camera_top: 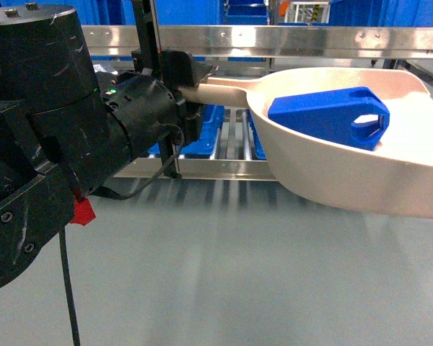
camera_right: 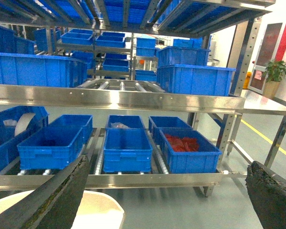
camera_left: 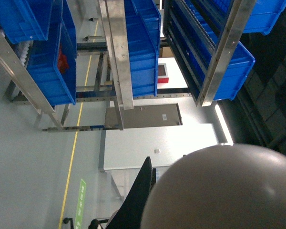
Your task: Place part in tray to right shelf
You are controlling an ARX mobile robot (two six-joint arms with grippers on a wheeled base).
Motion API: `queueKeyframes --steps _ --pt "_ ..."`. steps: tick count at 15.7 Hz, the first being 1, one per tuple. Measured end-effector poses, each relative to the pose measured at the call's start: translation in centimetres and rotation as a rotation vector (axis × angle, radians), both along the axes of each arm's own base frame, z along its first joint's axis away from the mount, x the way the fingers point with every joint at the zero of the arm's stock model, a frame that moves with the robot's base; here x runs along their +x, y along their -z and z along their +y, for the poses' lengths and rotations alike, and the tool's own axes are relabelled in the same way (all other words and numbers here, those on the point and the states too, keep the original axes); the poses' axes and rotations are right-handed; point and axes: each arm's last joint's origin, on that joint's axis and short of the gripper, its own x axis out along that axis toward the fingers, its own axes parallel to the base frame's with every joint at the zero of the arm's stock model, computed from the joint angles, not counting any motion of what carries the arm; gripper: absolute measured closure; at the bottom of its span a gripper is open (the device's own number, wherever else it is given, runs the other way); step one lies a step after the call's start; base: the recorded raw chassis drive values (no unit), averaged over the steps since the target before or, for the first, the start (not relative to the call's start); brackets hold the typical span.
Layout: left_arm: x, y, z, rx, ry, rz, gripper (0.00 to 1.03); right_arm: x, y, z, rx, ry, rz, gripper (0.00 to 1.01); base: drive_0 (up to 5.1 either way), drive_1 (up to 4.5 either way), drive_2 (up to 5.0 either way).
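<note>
While my left gripper [camera_top: 179,90] clamped tray [camera_top: 390,180] handle, tray hung level above grey floor [camera_top: 224,281]. Part [camera_top: 330,115] lay inside tray bowl — resting against its far wall. My right gripper [camera_right: 167,191] stood wide open, holding nothing. Beyond, right shelf [camera_right: 119,100] — steel rail, rollers, blue crates [camera_right: 126,149] on lower level.

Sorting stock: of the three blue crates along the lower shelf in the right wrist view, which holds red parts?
The right-hand crate; the middle crate and left crate show none.
</note>
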Motion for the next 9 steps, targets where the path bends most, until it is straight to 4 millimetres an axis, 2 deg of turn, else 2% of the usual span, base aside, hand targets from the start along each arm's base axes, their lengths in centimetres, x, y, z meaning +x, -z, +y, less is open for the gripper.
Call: queueKeyframes --steps 9 --pt "0.01 0.00 0.01 0.000 -0.001 0.000 0.90 0.00 -0.01 0.00 0.000 0.000 -0.001 0.03 0.0 0.00 0.0"
